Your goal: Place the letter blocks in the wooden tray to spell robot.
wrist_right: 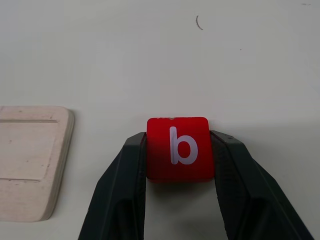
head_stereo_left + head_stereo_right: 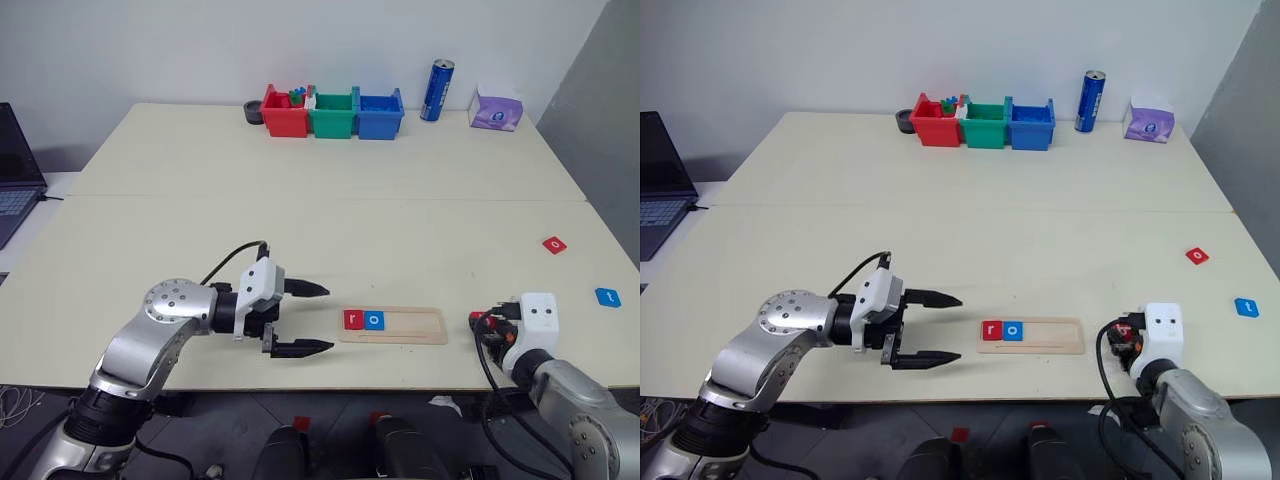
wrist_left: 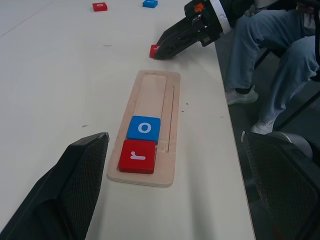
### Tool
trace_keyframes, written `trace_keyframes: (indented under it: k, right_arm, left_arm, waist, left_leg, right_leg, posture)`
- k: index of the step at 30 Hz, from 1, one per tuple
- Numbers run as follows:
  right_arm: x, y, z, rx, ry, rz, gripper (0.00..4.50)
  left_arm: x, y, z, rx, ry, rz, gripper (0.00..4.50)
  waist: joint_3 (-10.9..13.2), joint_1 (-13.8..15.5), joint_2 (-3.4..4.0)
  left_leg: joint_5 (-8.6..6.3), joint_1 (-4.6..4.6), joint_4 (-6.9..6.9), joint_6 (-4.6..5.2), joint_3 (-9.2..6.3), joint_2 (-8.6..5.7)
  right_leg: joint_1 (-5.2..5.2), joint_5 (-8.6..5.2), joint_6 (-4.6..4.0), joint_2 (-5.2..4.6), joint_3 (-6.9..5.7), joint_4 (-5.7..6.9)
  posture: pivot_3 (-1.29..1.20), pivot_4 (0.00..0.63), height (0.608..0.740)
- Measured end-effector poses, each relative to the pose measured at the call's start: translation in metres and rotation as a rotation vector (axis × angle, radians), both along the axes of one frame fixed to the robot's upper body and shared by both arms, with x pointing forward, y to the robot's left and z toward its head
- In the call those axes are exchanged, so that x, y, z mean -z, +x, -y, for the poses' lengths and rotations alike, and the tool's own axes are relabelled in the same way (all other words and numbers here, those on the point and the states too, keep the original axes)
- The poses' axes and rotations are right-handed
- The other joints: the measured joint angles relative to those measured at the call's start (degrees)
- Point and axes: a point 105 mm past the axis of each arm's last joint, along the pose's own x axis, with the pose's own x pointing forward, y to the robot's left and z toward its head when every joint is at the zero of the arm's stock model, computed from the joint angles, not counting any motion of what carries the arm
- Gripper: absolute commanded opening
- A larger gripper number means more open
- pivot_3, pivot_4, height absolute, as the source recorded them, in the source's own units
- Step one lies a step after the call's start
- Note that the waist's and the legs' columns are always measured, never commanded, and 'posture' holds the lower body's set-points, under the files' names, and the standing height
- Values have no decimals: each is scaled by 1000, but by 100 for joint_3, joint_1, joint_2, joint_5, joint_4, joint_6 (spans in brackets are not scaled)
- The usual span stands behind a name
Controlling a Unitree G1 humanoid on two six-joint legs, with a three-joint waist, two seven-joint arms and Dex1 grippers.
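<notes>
Nearest the camera, the right tool (image 1: 180, 200) pinches a red "b" block (image 1: 180, 148) between its two black fingers, the block lying flat on the pale surface (image 2: 330, 220) near the front edge, just beside the right end of the wooden tray (image 2: 410, 326) but apart from it. The letter faces up and reads upright from the robot's side.

The tray lies flat with its long axis running left to right, parallel to the front edge. Its groove holds a red "r" block (image 2: 353, 319) at the left end and a blue "o" block (image 2: 374, 320) touching it on the right; the rest of the groove is bare wood.

The left tool (image 2: 318, 319) hangs just left of the tray, its fingers spread wide and holding nothing, pointing toward the tray's left end.

Well to the right, near the surface's right edge, lie a red "o" block (image 2: 554, 244) and, nearer the front, a blue "t" block (image 2: 607, 297), both apart from everything else.

At the far edge stand a red bin (image 2: 284, 115), a green bin (image 2: 333, 115) and a blue bin (image 2: 380, 116) in a row, a blue can (image 2: 437, 90) upright to their right, and a purple tissue pack (image 2: 496, 108) beyond it. A laptop (image 2: 15, 170) sits off the left side. In the left wrist view, a person's legs in jeans (image 3: 270, 55) show beside the surface.
</notes>
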Motion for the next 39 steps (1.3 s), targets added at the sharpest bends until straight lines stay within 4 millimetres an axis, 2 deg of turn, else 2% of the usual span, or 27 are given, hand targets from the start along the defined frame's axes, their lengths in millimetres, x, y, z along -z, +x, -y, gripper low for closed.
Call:
trace_keyframes:
  k: [2, 11, 14, 20, 29, 39]
  right_arm:
    - [1, 0, 0, 10, 4, -2, 1463]
    - [-4, 7, -3, 43, 38, 39, 4486]
    - [-6, 9, 1, 44, 20, 44, 4486]
    - [-33, 14, 16, -108, -126, 83, 4486]
    - [-44, 14, 3, -276, -63, 98, 4486]
    - [-52, 10, 3, -439, -114, 166, 4486]
  left_arm:
    - [1, 0, 0, 1, 4, 0, 4500]
    - [4, -1, 4, 12, 10, 12, 4500]
    - [5, 0, 3, 4, 10, 7, 4500]
    - [16, 4, -11, -61, 23, -19, 4500]
    - [16, 5, -12, -56, 26, -8, 4500]
    - [15, 4, -12, -50, 27, -6, 4500]
  waist:
    - [-2, 0, -3]
    - [-12, 3, -21]
    - [-11, 8, -18]
    - [-3, 5, -10]
    - [-3, 7, -11]
    - [-2, 7, -12]
  left_leg:
    - [0, 0, 1, 0, 0, 0]
    - [0, 0, 4, 0, 1, -3]
    - [0, -2, 4, 0, 1, -5]
    - [-1, -3, -2, 1, 5, -4]
    - [0, -8, -2, 1, 4, -4]
    - [0, -9, 0, 1, 4, -4]
  right_leg:
    - [0, 0, 0, 0, -1, 0]
    - [1, 1, 1, -4, 1, -1]
    - [-1, 1, 1, -5, 0, -3]
    - [-5, 0, 1, -2, -1, -5]
    - [-5, -1, -1, 2, -2, -4]
    - [-4, -1, -1, -1, -4, -5]
  posture:
    - [0, 150, 740]
    - [0, 150, 740]
    - [0, 150, 740]
    - [0, 150, 740]
    - [0, 150, 740]
    - [0, 150, 740]
